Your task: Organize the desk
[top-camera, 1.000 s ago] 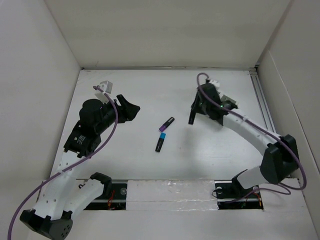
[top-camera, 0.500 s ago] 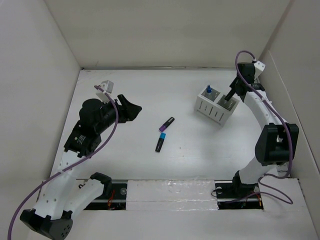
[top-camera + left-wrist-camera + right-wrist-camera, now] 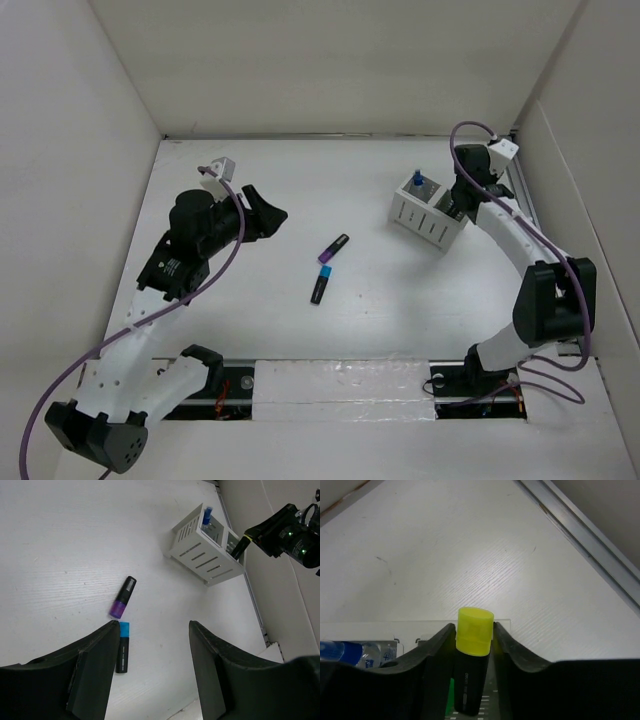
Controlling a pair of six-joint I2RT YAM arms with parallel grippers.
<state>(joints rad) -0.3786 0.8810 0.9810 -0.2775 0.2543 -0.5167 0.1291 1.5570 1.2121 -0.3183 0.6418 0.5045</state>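
The desk (image 3: 300,180) is a wide white tabletop. A white ribbed pen holder (image 3: 425,222) stands at its back right with a blue pen (image 3: 418,180) in the left compartment. My right gripper (image 3: 455,200) hangs over the right compartment. In the right wrist view it (image 3: 473,625) is shut on a black highlighter with a yellow cap (image 3: 474,645), held upright, lower end inside the holder (image 3: 380,630). Mid-desk lie a purple-capped marker (image 3: 334,247) and a blue-capped marker (image 3: 320,285). My left gripper (image 3: 265,215) is open above the desk, left of them; its fingers (image 3: 95,670) hold nothing.
White wall panels close in the desk on three sides. An aluminium rail (image 3: 580,530) runs along the right edge, just to the right of the pen holder. Something green (image 3: 451,687) shows inside the holder's right compartment. The arm bases sit at the near edge.
My right arm swung from mid-desk to the back right corner, uncovering the pen holder, and now holds the highlighter over it. My left arm edged slightly toward the back right.
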